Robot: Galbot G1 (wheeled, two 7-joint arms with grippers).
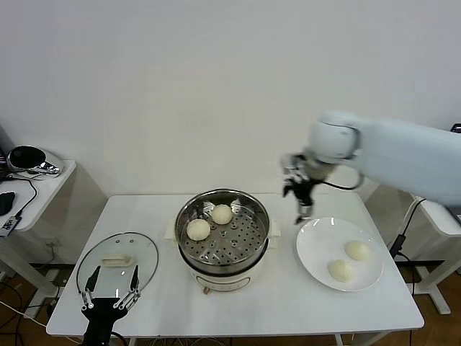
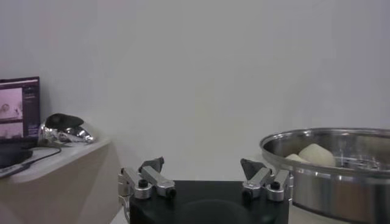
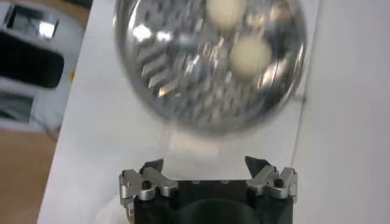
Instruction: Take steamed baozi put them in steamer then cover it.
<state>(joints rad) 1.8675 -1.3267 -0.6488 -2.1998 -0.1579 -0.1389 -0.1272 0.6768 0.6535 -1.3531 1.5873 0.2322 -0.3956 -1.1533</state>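
Sat at the centre of the white table (image 1: 288,303): the steamer (image 1: 223,232), a round shiny steel pot with a perforated tray, on a cream-white base. Held two of the steamed baozi, one (image 1: 222,213) toward the far side of the tray and one (image 1: 198,229) just left of it and nearer, close together. Showed from above in the right wrist view as the same pot (image 3: 207,61) with both buns (image 3: 250,56) inside, and from the side in the left wrist view as a steel rim (image 2: 329,173) with a pale bun (image 2: 317,154) rising above it.

Lay uncovered, with the cover (image 1: 117,262) flat on the table to the left of the steamer, well apart from it: a clear glass lid with a metal rim and a cream-white oblong handle at its middle.

Rested to the right of the steamer: a flat white plate (image 1: 317,241) carrying the other two baozi, one (image 1: 357,250) farther and one (image 1: 340,270) nearer, slightly apart.

Hung in the air above the gap between steamer and plate, over the plate's far-left rim: the right gripper (image 1: 301,209), pointing down, its fingers spread wide and holding nothing, seen in its own wrist view (image 3: 207,165) with both tips apart.

Waited at the near-left edge of the table, over the near rim of the cover: the left gripper (image 1: 109,292), fingers likewise spread and empty, confirmed in its wrist view (image 2: 204,167).

Stood beyond the table's left end: a side table (image 1: 43,189) with a dark rounded object (image 1: 27,157) on it.
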